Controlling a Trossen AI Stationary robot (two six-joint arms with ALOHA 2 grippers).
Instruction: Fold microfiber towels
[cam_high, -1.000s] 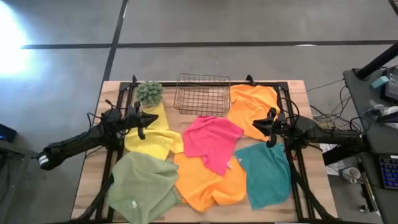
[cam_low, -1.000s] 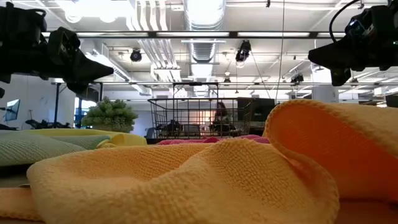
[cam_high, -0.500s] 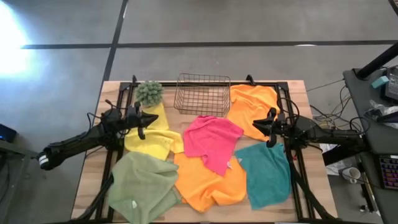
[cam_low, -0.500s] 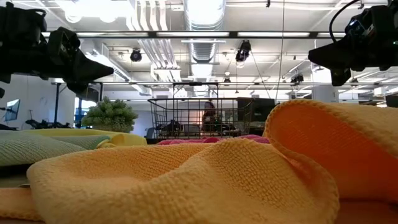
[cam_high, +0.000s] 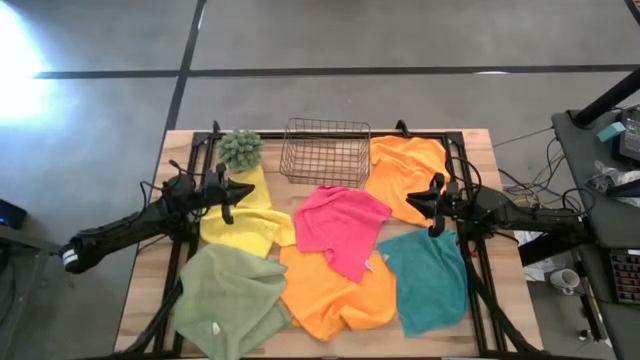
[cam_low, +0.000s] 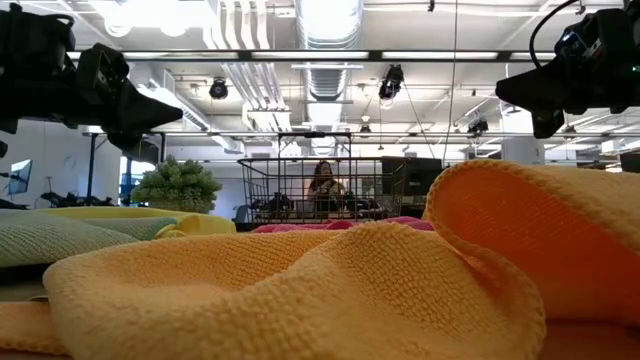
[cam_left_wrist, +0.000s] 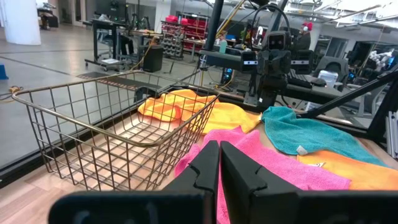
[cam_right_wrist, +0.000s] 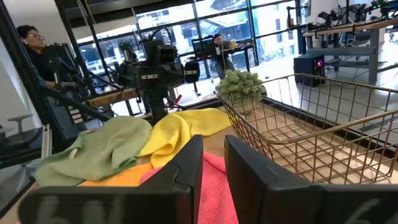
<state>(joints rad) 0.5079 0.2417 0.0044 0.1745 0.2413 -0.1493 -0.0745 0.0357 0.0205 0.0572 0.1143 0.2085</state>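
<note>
Left pincer (cam_high: 243, 188): shut, empty, above yellow towel (cam_high: 243, 222).
Right pincer (cam_high: 418, 198): slightly parted, holding nothing, over back orange towel (cam_high: 407, 170).
Front orange towel (cam_high: 338, 295): partly hidden under pink towel (cam_high: 341, 226).
Teal towel (cam_high: 431, 280), sage towel (cam_high: 231, 299): unfolded on tabletop (cam_high: 145, 270); folds hard to judge, probably none.

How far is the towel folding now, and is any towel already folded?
Done: nothing; no towel looks folded, and the wire basket is empty. In hand: nothing; the left gripper hovers shut over the yellow towel, the right gripper holds nothing, between the far orange towel and the teal one. Left: all six, also pink, near orange, sage green.
</note>
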